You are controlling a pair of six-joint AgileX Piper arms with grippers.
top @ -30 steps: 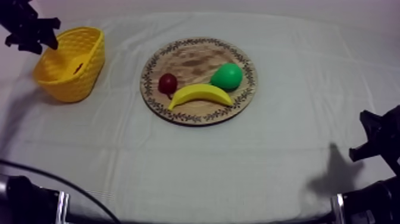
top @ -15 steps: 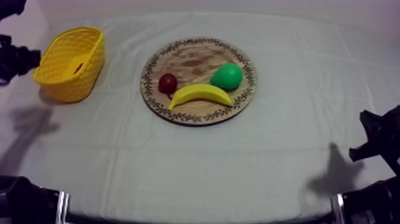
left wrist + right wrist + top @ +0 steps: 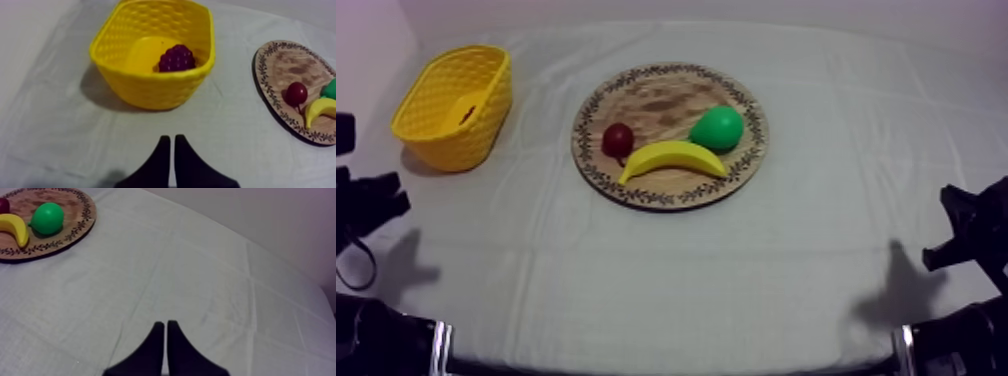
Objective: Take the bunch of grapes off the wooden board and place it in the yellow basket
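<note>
The purple bunch of grapes (image 3: 176,58) lies inside the yellow basket (image 3: 150,90), which stands at the table's far left (image 3: 456,105). The round wooden board (image 3: 656,95) in the middle carries a small red fruit (image 3: 617,139), a banana (image 3: 673,158) and a green pear (image 3: 717,128). My left gripper (image 3: 172,145) is shut, holds nothing, and hovers over bare cloth in front of the basket; in the top view it sits low at the left edge (image 3: 371,200). My right gripper (image 3: 165,330) is shut on nothing over the cloth, well away from the board (image 3: 80,223), low at the right edge (image 3: 961,235).
Grey-white cloth stretches wide between the board and both arms. The board (image 3: 280,55) lies to one side of the basket with a cloth gap between them.
My left arm has pulled back from above the basket, down the left edge toward the table's front. The fruit on the board and the right arm have not moved.
</note>
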